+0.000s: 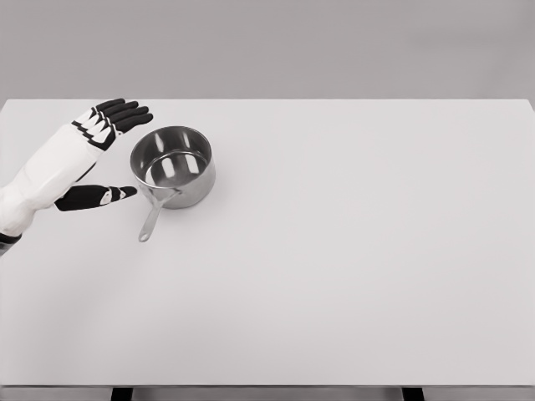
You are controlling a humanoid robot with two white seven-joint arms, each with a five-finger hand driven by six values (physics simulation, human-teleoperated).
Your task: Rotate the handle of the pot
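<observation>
Pot [173, 166] of shiny steel, upright on the white tabletop [351, 251], left of centre and nearer the far edge than the near one. Handle [154, 216] slim, angled toward the near left, tip raised above the surface. Inner wall streaked with bright reflections, contents hard to make out. Left robot hand [99, 154] just beside the pot on its left, fingers [125, 114] spread wide and reaching past the far-left rim, thumb [96, 197] stretched toward the handle base, apart from it by a narrow gap; holding nothing. Contact between fingertips and rim impossible to tell. Left forearm cut off at the picture's left edge. Broad open surface to the right of the pot and toward the near edge; less room on the far side and on the left.
</observation>
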